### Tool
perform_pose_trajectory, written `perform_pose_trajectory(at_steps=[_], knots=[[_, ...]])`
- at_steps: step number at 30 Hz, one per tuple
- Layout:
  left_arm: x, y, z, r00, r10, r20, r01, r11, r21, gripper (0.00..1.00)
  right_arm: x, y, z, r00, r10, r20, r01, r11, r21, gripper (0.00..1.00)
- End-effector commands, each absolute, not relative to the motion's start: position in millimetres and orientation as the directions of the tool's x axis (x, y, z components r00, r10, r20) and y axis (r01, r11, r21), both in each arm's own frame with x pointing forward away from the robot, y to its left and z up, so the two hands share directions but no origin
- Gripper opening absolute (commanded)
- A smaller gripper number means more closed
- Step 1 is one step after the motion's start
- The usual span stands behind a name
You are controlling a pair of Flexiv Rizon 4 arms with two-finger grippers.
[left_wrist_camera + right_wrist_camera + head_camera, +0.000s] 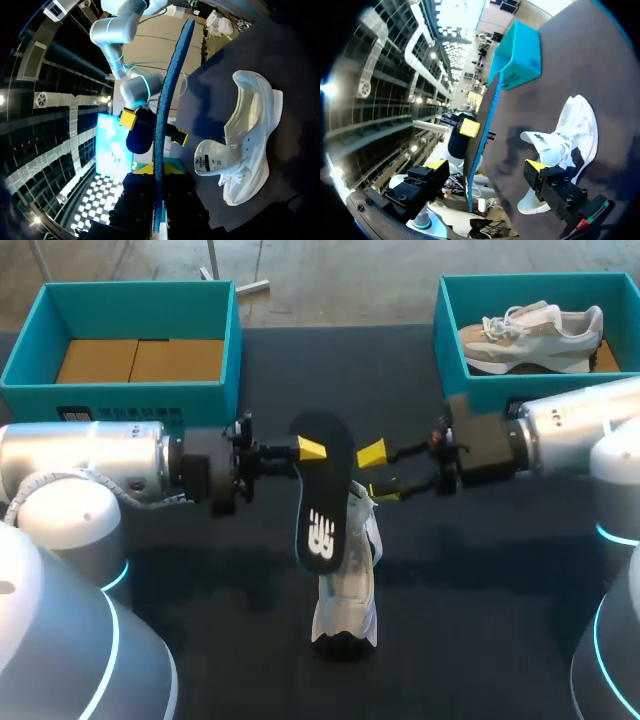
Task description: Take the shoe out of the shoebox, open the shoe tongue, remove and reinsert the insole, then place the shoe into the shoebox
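Insole: we see the black insole (325, 495) held upright above the desk (200, 640). Both wrist views show it edge-on, with a blue rim.
Left end effector (306, 449): clamped on the insole. Its own wrist view shows the edge running down between its fingers.
Right end effector (378, 472): fingers wide apart. Its wrist view puts the insole between them, untouched.
Shoe (346, 595): white, on the desk beneath the insole.
Right shoebox (450, 350): only the head view shows a second shoe (530, 335) inside.
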State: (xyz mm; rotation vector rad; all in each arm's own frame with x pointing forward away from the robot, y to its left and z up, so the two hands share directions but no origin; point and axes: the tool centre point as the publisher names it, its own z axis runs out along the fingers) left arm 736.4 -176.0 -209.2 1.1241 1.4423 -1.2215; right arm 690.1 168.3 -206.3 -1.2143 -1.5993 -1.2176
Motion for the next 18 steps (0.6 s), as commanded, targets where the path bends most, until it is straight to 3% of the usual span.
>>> perform_pose_trajectory(at_steps=[1, 18], knots=[[718.7, -158.9, -207.8, -0.167, 0.134, -0.977, 0.985, 0.056, -0.16, 0.0, 683.6, 145.1, -203.7, -0.303, 0.162, 0.939, 0.952, 0.105, 0.289, 1.0], [713.1, -149.7, -209.8, -0.151, 0.186, -0.971, 0.989, 0.028, -0.148, 0.0, 683.6, 145.1, -203.7, -0.303, 0.162, 0.939, 0.952, 0.105, 0.289, 1.0]])
